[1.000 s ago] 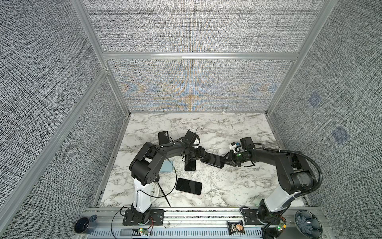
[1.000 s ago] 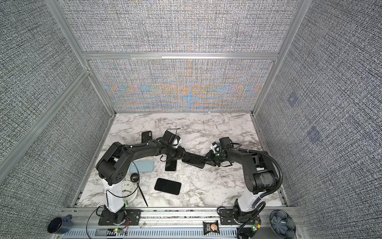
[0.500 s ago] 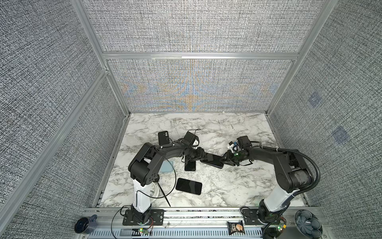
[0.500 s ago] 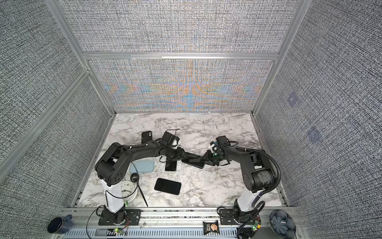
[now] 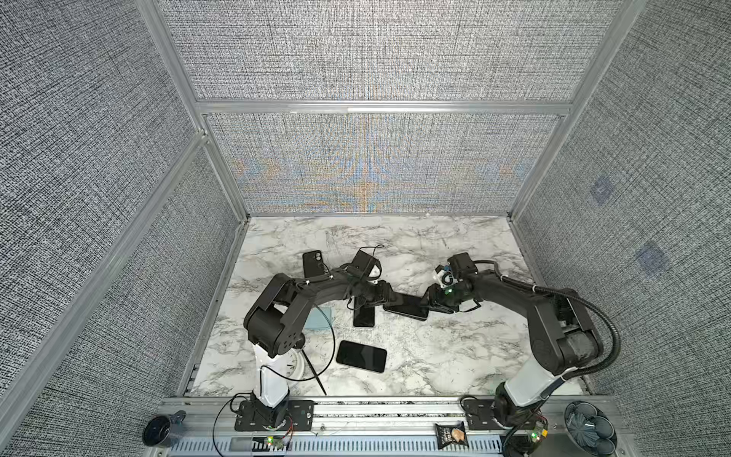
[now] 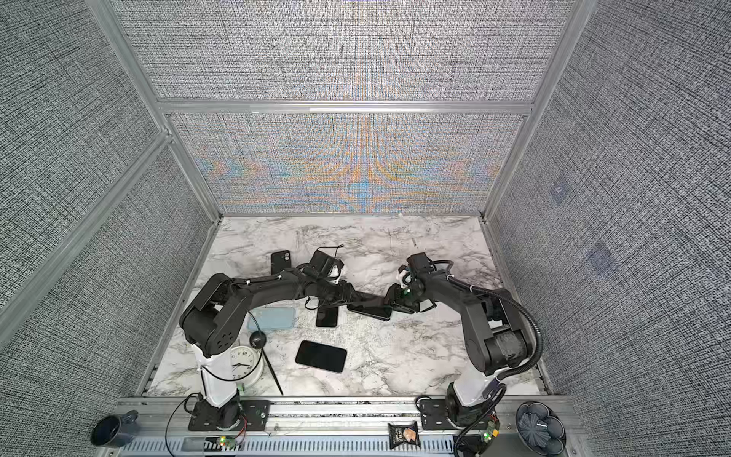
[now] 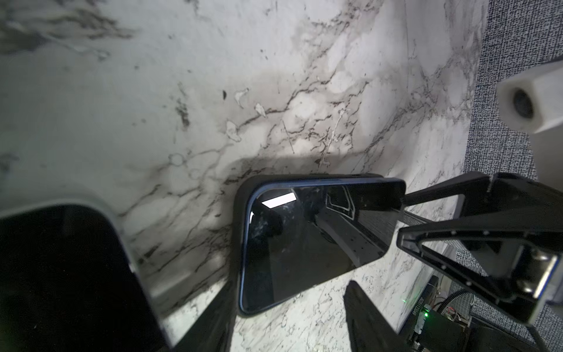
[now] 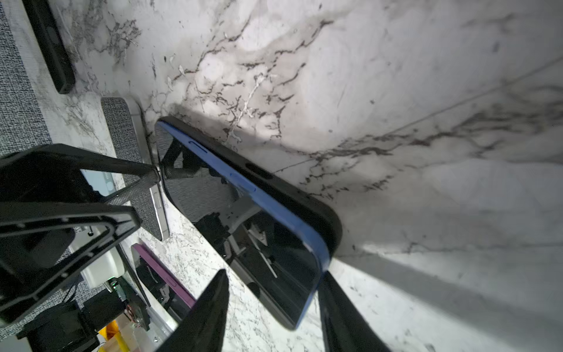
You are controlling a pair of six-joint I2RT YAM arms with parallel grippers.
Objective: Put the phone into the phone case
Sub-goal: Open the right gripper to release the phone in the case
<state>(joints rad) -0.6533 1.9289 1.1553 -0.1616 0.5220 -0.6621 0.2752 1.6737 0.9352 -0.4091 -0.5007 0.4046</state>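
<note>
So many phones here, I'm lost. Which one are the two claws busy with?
The blue-edged phone in the black case, lying between the left gripper and right gripper. The others lie outside that gap.

Glossy glass phone (image 7: 304, 243), matt black phone case (image 8: 304, 207), smooth marble-patterned table (image 7: 274, 76), coarse woven walls (image 5: 356, 51)

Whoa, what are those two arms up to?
They are fitting a blue phone into a black case on the marble table. The left claw is at one end of it, the right claw at the other. The phone's blue edge stands above the case's rim along one side, so it looks not fully seated. Whether either claw grips it, I can't tell.
</note>
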